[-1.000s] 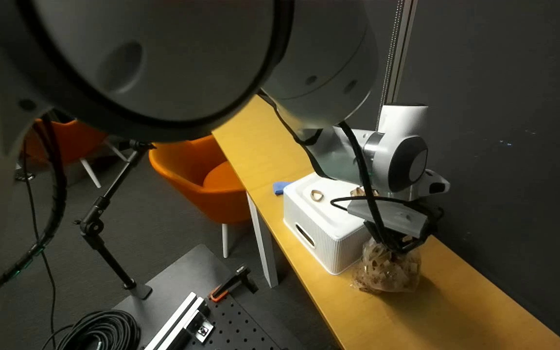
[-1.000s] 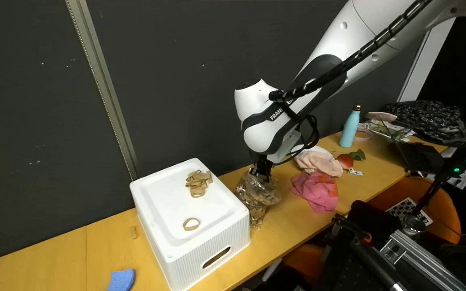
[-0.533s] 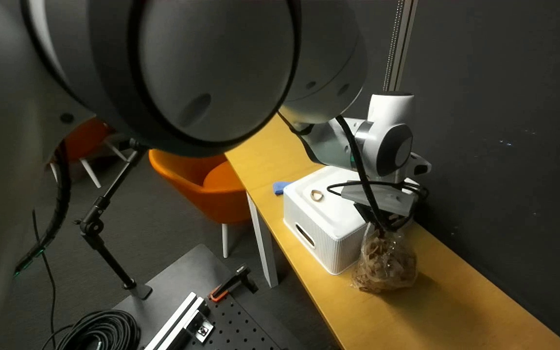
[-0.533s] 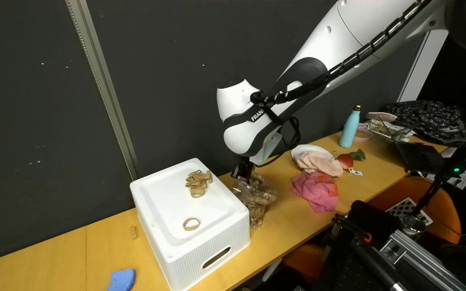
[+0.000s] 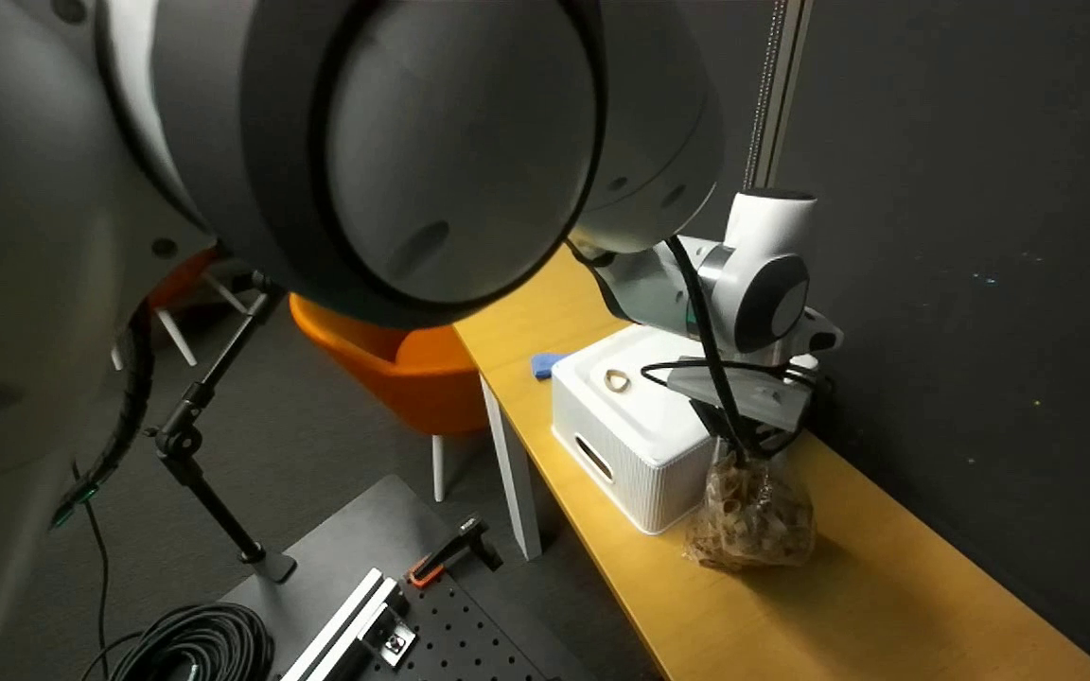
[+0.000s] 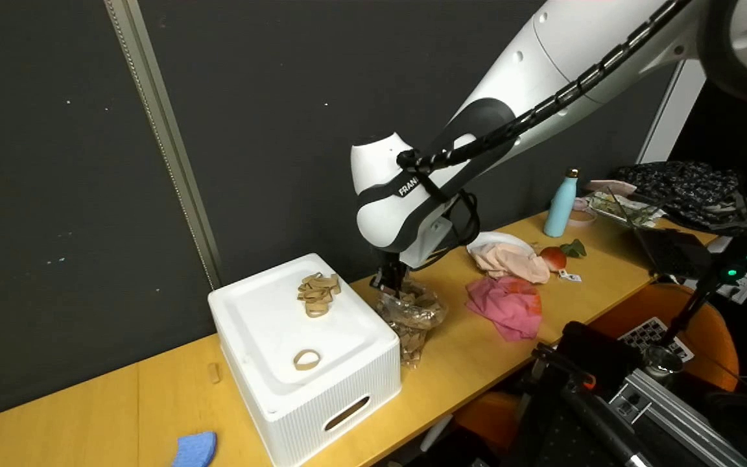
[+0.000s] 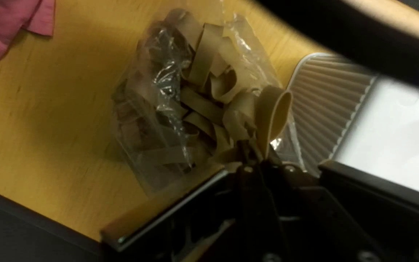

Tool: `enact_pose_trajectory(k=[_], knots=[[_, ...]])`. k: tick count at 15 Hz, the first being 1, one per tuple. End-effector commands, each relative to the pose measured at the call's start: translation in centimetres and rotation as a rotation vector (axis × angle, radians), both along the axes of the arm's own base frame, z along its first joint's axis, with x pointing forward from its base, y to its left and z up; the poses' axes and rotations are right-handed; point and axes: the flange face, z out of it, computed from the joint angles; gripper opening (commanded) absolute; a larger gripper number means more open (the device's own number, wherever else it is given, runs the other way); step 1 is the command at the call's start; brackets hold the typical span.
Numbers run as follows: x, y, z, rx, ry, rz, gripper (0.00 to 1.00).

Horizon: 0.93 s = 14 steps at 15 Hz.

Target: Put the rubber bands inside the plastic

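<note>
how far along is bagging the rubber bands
Done: many rubber bands sit in the plastic bag.
In hand: the claw looks shut on a loop at the bag's mouth.
Left: a clump and single band on the white box, maybe a tan piece on the table.

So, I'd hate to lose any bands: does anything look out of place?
Yes: in an exterior view, what looks like a stray rubber band lies on the table beside the white box, away from the band clump on top and across the box from the plastic bag, seemingly left out.
</note>
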Motion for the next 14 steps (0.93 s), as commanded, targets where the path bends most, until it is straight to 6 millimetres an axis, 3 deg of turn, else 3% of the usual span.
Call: enact_pose_trajectory(k=[1,5,6,8,14], knots=[[1.4,-1.2,0.7,-0.020,-0.060,0.019,0.02],[1.8,-1.3,-0.3,-0.023,-0.062,0.027,0.02],[1.7,-1.1,-0.4,-0.022,-0.056,0.030,0.32],[1.3,-0.9,-0.4,-0.023,-0.042,0.034,0.38],[0.5,0.0,1.3,-0.030,-0.028,0.045,0.83]])
